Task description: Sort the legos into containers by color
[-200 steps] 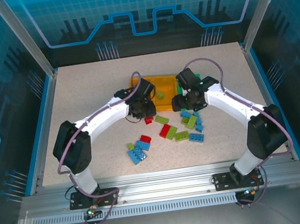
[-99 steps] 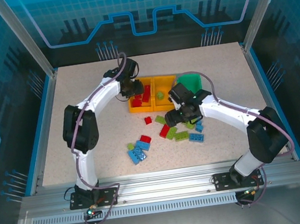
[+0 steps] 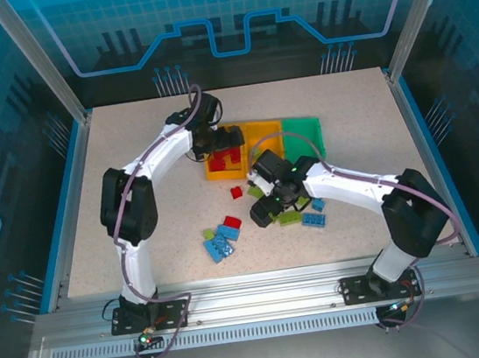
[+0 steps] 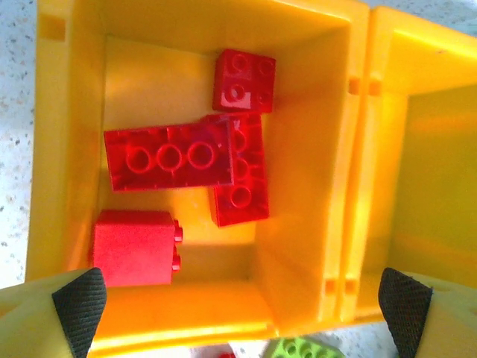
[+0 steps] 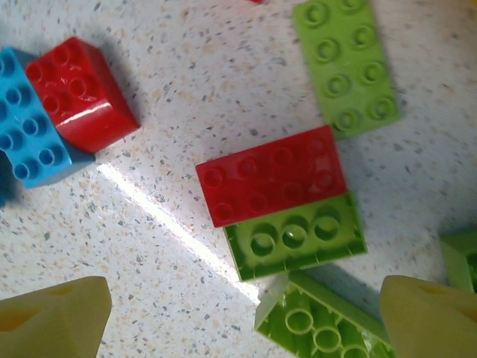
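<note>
Legos lie in two places. Four red bricks [image 4: 168, 156] sit inside the left compartment of the orange-yellow double bin [image 4: 67, 112], mid-frame in the left wrist view, and loose ones are scattered on the speckled table [image 3: 131, 158] below the bins in the top view. The green bin [image 3: 304, 131] stands just right of the orange-yellow pair. The left gripper [image 4: 242, 306] hangs over the red-filled compartment, its fingers [image 4: 78, 309] spread wide at the bottom corners, holding nothing. The right gripper [image 5: 242, 321] hovers above the loose bricks, fingers [image 5: 52, 321] likewise spread and empty. At that frame's centre a red two-by-four brick [image 5: 272, 175] touches a lime green brick [image 5: 294, 235] along its lower side, with a lime plate [image 5: 343, 67] at upper right and a red brick [image 5: 80, 93] against a blue brick [image 5: 26, 119] at upper left
</note>
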Motion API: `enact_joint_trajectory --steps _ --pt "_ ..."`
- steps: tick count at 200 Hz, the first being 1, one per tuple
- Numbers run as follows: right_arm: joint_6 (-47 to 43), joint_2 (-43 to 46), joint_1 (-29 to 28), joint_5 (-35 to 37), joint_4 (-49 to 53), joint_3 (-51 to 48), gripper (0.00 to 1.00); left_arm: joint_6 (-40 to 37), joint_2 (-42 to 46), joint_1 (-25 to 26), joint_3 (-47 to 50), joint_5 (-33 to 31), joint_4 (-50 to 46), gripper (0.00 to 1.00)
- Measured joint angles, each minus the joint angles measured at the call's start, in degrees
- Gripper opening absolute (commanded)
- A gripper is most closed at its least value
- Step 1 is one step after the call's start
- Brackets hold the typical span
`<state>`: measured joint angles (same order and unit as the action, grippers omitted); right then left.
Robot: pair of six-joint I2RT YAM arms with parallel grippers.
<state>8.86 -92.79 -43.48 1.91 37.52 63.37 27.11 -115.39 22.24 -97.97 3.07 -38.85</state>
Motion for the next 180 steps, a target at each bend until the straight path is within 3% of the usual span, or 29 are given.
enact_joint_trajectory --steps 76,180 --pt "-11.08 -10.82 -0.35 1.29 1.88 6.62 0.94 3.67 17.81 -0.24 18.29 1.77 5.07 0.99" --pt "-13.46 -16.46 -0.35 3.26 2.54 9.16 0.84 5.84 27.36 -1.64 31.61 0.76 6.36 0.99"
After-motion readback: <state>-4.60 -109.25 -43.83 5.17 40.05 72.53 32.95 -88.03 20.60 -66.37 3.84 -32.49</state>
